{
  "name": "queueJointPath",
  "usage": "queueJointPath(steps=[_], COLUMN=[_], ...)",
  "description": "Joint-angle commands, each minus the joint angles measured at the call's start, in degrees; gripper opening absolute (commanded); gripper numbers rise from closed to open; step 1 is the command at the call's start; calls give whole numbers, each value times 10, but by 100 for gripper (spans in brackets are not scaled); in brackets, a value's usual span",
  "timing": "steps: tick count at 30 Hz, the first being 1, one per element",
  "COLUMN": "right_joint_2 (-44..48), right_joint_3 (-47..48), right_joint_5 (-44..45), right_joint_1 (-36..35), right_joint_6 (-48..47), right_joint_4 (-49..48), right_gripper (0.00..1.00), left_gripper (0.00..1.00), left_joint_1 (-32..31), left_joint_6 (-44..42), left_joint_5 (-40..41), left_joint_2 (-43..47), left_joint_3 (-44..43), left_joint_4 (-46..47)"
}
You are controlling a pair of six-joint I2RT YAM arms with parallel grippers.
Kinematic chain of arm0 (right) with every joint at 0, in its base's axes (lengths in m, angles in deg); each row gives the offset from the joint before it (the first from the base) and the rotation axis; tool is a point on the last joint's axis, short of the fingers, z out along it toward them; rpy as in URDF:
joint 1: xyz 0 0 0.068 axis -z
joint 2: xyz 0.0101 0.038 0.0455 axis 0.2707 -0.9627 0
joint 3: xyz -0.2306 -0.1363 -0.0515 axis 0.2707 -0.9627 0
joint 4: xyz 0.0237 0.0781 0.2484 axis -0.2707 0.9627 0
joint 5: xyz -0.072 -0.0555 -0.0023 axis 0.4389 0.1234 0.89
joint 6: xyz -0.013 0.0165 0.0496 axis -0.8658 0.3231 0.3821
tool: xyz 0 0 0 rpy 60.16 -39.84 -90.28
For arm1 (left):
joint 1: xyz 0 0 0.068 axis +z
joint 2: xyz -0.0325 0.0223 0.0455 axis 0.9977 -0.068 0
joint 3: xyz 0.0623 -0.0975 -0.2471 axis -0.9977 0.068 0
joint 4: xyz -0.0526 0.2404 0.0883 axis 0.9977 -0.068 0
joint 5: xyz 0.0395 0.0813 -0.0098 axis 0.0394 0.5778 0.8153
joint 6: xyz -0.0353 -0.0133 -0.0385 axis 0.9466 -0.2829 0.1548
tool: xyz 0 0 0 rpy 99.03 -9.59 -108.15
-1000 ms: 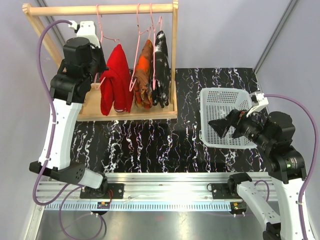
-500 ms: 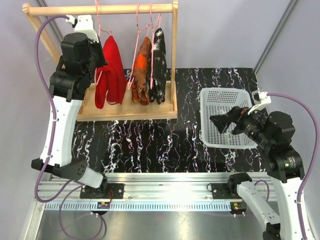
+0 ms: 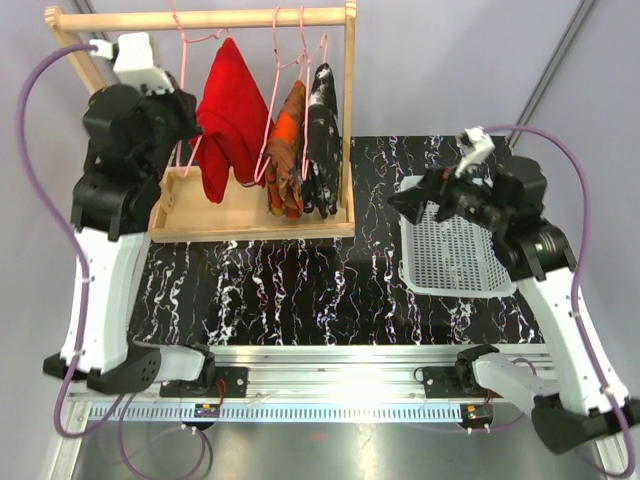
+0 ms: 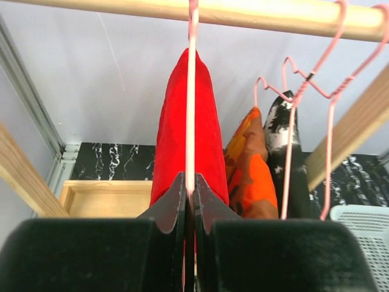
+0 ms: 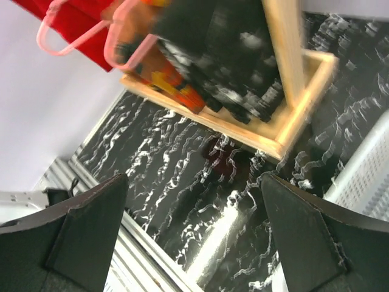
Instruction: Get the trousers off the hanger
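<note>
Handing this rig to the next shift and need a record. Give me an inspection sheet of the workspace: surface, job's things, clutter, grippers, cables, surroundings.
Surface: black marbled table, no spills seen.
Job's things: red trousers, orange-brown trousers and black-and-white trousers all hang in the wooden rack.
Clutter: nothing seen; a white basket stands at the right.
Grippers: left gripper shut on the red trousers' pink hanger; right gripper open, holding nothing.
Cables: purple cables loop off both arms; the left one passes close to the rack's post.
Surroundings: grey walls, aluminium rail at the near edge.
</note>
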Motion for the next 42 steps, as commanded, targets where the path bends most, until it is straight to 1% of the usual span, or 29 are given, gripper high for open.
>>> queueJointPath(steps=[1,2,3,4,5,6,7,8,10,11,12,13,14,15,16,18,19,21,23,26,30,32,34,38,42], right_joint_2=[-49,-65,-94,-108,-120,-140,-150,-167,-186,-202,-212,-221,-239,-249,-261,-297,-311,-346,-381,-412,-446,-460,-471,-501,-526], right_joint_3=[121,148,199,221,239,265,272,276,279,273,269,263,253,252,250,252,253,254,270,269,275,282,288,317,341], right_joint_5=[56,114,144,174,225,254,284,346,401,457,480,503,534,543,550,566,572,581,579,567,584,568,572,616,637], right_joint_1=[-97,-129,-155,-212,-239,-267,-300,-356,-419,-478,-504,-527,-553,-587,-604,-637,-644,-654,-655,-659,-659,-659,-659,-658,-651], right_joint_6=[-87,-105,-133,-145,-155,-180,-191,-202,-238,-252,-279,-289,-298,-310,-313,-315,-314,-300,-263,-235,-211,-203,-205,-241,-268], right_joint_4=[3,16,28,42,45,43,32,25,-12,-28,-47,-94,-118,-137,-173,-203,-231,-259,-267,-286,-298,-319,-326,-337,-341], right_gripper=[99,99,100,99,100,99,100,100,99,99,100,99,99,99,99,99,99,99,99,99,100,100,99,99,99], left_gripper=[0,0,0,0,0,0,0,0,0,0,0,0,0,0,0,0,0,0,0,0,0,0,0,0,0], left_joint_1=[0,1,0,0,-1,0,0,0,0,0,0,-1,-1,0,-1,-1,0,0,0,0,0,0,0,0,0], left_joint_6=[35,38,46,54,57,69,76,82,94,96,104,106,108,116,120,134,139,154,163,180,217,234,245,271,290], left_joint_5=[1,7,15,26,30,37,48,48,48,46,47,42,38,34,34,36,34,30,25,3,-23,-36,-50,-65,-79], left_joint_2=[82,103,115,125,135,158,168,181,211,218,225,236,241,245,253,263,267,281,292,310,322,324,326,328,328], left_joint_3=[26,34,42,51,58,62,74,80,92,95,95,95,95,92,91,91,90,90,89,98,102,110,116,124,120], left_joint_4=[152,143,135,115,105,95,74,66,49,28,14,-7,-17,-28,-47,-63,-69,-84,-89,-78,-66,-55,-46,-35,-27])
